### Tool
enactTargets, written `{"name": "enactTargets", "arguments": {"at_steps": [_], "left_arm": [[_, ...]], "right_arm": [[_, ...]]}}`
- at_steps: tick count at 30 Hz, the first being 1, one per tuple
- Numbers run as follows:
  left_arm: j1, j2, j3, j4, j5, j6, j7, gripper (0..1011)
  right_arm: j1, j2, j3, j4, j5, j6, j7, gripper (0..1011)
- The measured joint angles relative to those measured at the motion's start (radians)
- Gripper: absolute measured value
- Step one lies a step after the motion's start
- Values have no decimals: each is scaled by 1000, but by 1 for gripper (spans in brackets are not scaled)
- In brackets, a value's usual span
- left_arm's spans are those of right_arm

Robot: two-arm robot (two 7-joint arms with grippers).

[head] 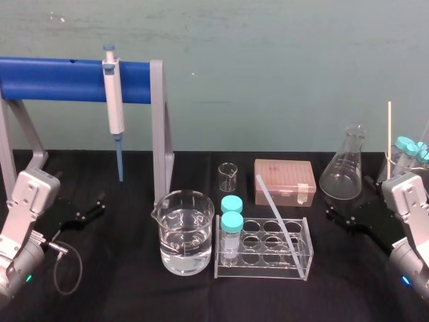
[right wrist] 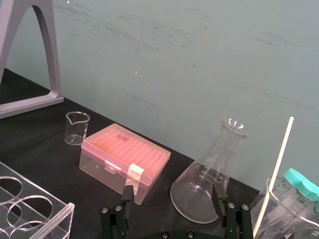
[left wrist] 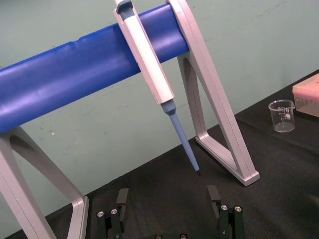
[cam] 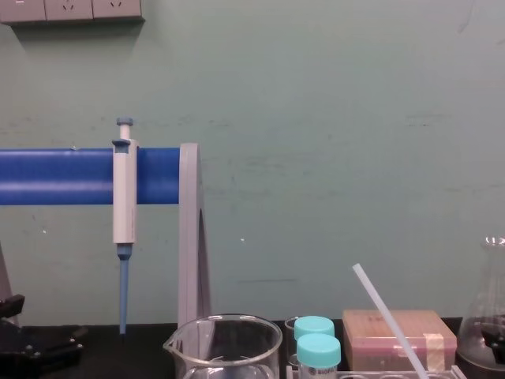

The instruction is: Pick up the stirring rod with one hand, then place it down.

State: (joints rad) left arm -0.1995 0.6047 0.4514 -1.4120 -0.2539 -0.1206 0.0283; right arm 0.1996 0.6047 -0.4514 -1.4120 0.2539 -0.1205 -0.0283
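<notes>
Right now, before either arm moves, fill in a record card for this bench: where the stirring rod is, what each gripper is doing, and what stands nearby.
stirring rod: leaning at a tilt in the clear tube rack, upper end towards the pink tip box
left gripper: open, empty, low at the left by the stand
right gripper: open, empty, at the right before the conical flask
pipette: hanging on the blue bar
beaker: clear liquid inside, left of the rack
capped tubes: two, teal caps, in the rack
status: rod not yet picked up
</notes>
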Motion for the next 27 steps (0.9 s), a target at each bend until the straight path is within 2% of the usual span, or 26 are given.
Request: {"name": "enactTargets", "arguments": {"at_steps": [27], "left_arm": [[0,0,0,0,0,0,0,1000]], "right_arm": [[0,0,0,0,0,0,0,1002]]}}
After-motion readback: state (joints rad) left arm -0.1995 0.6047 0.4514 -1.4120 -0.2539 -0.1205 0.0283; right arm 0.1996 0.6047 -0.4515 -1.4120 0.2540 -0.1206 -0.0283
